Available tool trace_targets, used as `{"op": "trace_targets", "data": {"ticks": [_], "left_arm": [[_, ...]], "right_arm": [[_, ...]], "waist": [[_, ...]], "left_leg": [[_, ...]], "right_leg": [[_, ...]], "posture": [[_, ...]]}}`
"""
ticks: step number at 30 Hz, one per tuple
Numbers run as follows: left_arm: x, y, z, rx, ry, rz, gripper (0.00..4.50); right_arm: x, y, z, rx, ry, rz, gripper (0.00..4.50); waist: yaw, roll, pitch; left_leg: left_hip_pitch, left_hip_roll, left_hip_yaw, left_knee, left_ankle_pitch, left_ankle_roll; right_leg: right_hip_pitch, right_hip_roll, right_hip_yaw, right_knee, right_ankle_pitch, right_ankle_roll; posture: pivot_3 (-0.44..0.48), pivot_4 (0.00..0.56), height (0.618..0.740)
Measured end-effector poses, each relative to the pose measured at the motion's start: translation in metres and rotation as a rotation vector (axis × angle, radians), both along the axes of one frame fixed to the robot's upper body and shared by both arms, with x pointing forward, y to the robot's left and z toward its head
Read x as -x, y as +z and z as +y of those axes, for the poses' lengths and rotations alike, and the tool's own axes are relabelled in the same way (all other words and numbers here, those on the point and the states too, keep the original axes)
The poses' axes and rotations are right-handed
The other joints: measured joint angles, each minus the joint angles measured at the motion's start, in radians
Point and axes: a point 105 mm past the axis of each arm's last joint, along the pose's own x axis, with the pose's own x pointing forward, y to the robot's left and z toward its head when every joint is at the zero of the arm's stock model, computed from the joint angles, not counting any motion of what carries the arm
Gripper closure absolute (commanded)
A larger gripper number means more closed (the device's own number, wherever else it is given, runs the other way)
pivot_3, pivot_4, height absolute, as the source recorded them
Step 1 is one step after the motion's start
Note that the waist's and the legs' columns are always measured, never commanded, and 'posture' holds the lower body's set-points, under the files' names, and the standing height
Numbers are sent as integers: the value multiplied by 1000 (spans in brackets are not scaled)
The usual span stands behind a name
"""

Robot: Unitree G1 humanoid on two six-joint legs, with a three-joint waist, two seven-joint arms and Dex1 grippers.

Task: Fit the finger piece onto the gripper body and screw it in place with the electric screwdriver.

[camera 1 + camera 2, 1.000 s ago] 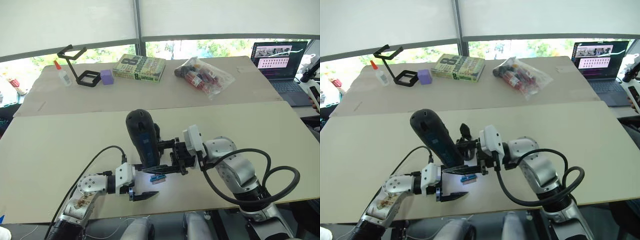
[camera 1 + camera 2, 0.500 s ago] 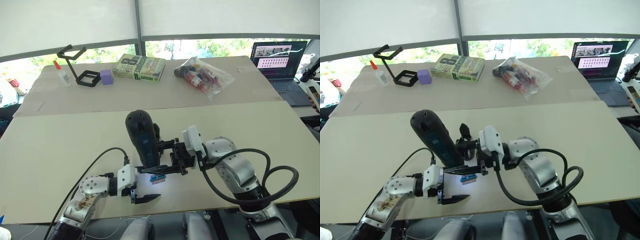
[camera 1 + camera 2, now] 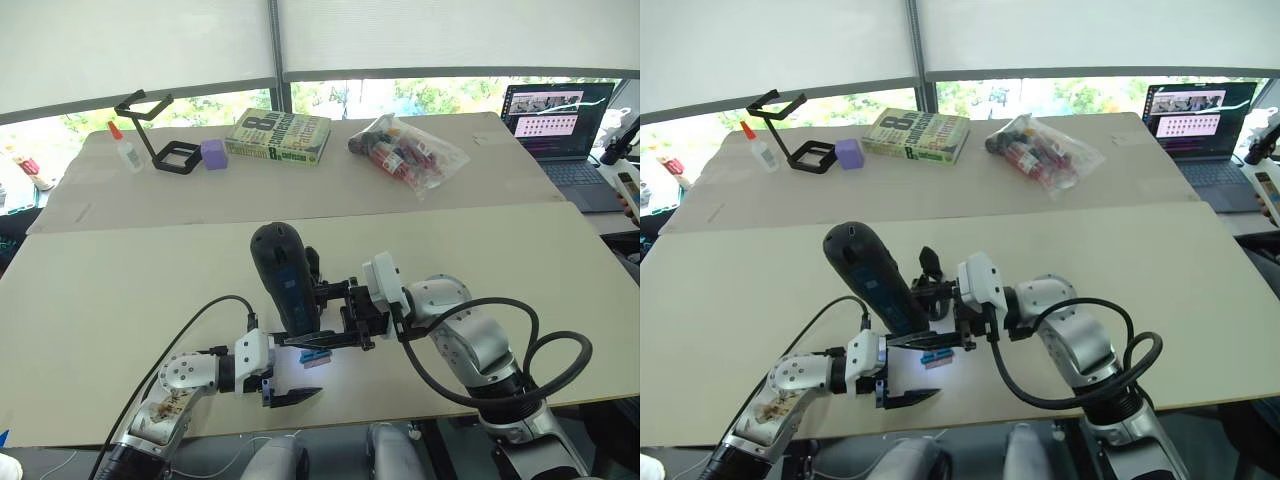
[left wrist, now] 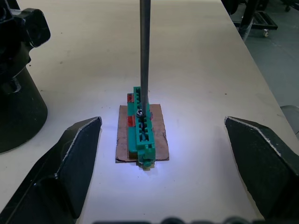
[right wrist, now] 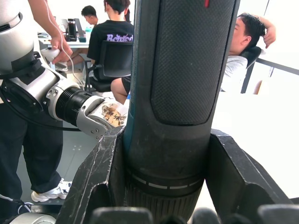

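My right gripper is shut on the electric screwdriver, a thick black tool held nearly upright over the table's near middle. Its thin metal bit runs down onto a screw in a small green block that lies on a brown card. My left gripper stands open on either side of that block, touching nothing. The gripper body, black with a pointed finger sticking up, stands just behind the screwdriver and looms beside the block. The finger piece is out of view.
At the back lie a book, a plastic bag of items, a purple block, a black frame stand and a glue bottle. A laptop sits far right. The table's front edge is close to my left gripper.
My left gripper has slid slightly toward the table's front edge. The right gripper and screwdriver have barely moved.
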Motion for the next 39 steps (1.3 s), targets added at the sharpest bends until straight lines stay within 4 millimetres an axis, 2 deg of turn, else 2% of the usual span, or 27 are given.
{"op": "trace_targets", "data": {"ticks": [39], "left_arm": [[1,-4,1,15,-8,-11,45]], "right_arm": [[-2,-2,0,6,-8,1,2524]], "waist": [[2,0,0]], "left_leg": [[3,0,0,0,0,0]], "right_leg": [[4,0,0,0,0,0]], "posture": [[0,150,740]]}}
